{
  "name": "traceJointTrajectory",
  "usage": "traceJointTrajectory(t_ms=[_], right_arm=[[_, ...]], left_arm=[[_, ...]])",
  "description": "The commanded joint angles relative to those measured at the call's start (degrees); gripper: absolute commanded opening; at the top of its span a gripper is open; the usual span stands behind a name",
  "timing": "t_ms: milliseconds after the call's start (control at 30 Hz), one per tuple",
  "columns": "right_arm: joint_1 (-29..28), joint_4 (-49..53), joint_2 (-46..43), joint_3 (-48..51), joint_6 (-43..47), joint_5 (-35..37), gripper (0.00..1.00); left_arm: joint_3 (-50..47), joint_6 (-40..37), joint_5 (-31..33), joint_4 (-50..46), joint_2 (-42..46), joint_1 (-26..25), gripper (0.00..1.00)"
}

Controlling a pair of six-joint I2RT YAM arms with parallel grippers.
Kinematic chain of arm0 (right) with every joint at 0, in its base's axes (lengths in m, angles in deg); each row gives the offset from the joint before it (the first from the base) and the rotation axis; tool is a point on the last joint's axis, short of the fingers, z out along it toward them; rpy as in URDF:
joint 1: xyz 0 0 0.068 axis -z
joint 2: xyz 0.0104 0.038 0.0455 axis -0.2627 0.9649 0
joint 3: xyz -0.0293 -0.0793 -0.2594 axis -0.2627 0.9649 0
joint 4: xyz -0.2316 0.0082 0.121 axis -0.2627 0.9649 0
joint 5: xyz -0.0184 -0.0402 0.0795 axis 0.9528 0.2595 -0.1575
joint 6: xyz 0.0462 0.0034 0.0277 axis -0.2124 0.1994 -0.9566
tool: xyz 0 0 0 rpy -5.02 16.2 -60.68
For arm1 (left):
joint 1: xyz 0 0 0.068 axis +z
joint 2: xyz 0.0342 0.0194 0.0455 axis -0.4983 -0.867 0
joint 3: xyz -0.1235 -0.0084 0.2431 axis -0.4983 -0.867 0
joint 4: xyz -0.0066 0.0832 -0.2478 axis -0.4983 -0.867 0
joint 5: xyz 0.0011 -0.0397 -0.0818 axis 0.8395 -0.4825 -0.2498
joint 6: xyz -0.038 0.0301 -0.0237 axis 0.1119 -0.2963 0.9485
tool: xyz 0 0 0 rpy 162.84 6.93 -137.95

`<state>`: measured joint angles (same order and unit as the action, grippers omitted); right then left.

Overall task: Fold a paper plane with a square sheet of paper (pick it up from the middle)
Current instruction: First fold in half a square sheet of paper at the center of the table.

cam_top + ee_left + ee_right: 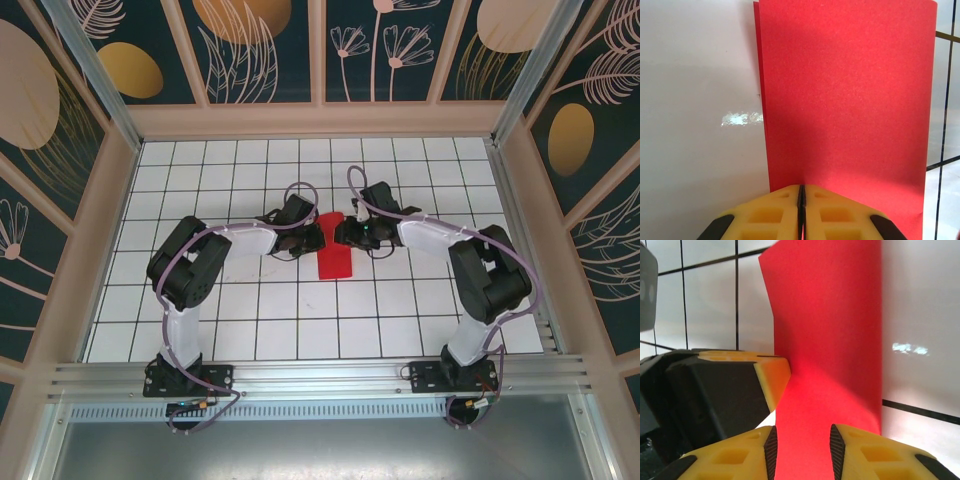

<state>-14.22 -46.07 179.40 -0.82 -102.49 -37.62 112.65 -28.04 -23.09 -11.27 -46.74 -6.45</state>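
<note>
The square sheet of paper (335, 258) lies folded into a narrow red strip in the middle of the tiled table (250, 310). In the left wrist view the sheet (850, 100) shows two layers along its left edge. My left gripper (801, 187) is shut, its tips down on the sheet's long edge, at the strip's left side (312, 240). My right gripper (802, 440) stands open astride the sheet (830, 340), red paper showing between its pads; it sits at the strip's right side (346, 235). A left finger (772, 375) touches the paper's edge close by.
Wooden walls (320, 120) with patterned panels close in the white gridded table on three sides. A metal rail (320, 375) runs along the near edge by the arm bases. The two grippers face each other a few centimetres apart over the paper.
</note>
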Motion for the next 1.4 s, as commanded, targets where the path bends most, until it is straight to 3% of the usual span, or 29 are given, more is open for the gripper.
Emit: traceJointTrajectory(t_ms=[0, 433, 733, 1033, 1200, 1367], right_arm=[[-0.2, -2.2, 2.6, 0.9, 0.7, -3.6, 0.35], [2.2, -7.4, 4.3, 8.3, 0.0, -6.8, 0.28], [2.2, -7.2, -1.8, 11.3, 0.5, -12.1, 0.27], [2.2, -4.5, 0.5, 13.9, 0.6, -9.0, 0.19], [2.2, -4.7, -4.2, 13.9, 0.9, -11.2, 0.18], [2.0, -4.9, -3.4, 16.6, 0.7, -12.3, 0.12]], left_arm=[[-0.4, -1.7, 4.2, -5.7, -3.6, 0.1, 0.13], [-1.6, -1.8, 6.3, -6.2, -4.7, 0.1, 0.11], [-1.9, -1.7, 7.2, -6.2, -4.7, 0.1, 0.11], [-2.0, -1.6, 7.2, -5.8, -4.6, 0.1, 0.11], [-2.1, -1.6, 7.2, -5.6, -4.5, 0.1, 0.11], [-2.1, -1.5, 7.2, -5.4, -4.5, 0.1, 0.11]])
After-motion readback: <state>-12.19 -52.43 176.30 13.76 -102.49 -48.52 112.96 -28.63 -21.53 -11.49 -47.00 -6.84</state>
